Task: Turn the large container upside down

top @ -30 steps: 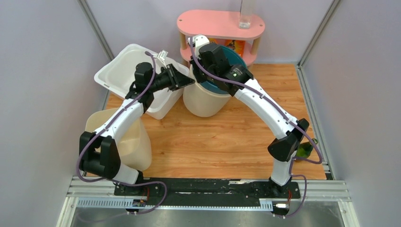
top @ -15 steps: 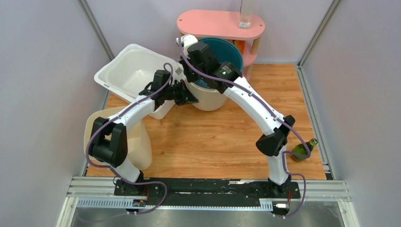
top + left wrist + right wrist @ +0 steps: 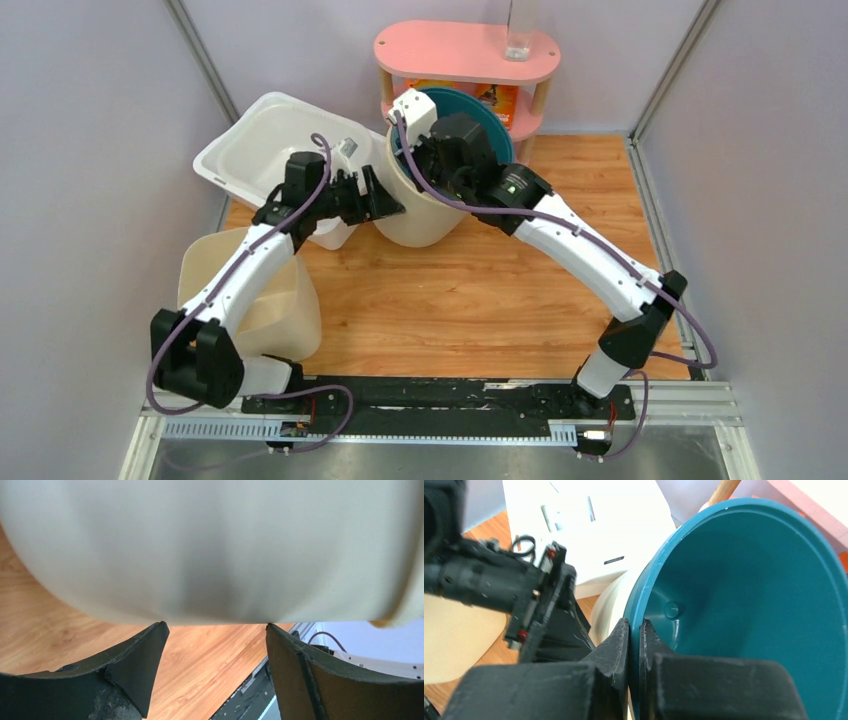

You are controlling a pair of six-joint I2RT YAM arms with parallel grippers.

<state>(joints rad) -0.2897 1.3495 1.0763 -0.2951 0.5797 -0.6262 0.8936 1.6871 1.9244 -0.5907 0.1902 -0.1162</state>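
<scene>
Two arms meet at the big cream plastic container with teal inside (image 3: 425, 218), tilted, far across the wooden table (image 3: 480, 300). Left wrist: left gripper (image 3: 215, 627) spread wide, empty, at its wall. Right wrist: right gripper (image 3: 634, 630) pinching the teal rim.

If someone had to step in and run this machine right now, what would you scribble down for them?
Right gripper: shut on the rim of the large container, one finger inside its teal bowl, one outside.
Left gripper: open, fingers against the container's cream wall, not clamping.
Container: on the table beside the white tub, tilted, mouth leaning toward the pink shelf.
Done: grip taken, container tipped partway.
Left: turn it fully mouth-down, then release.
</scene>
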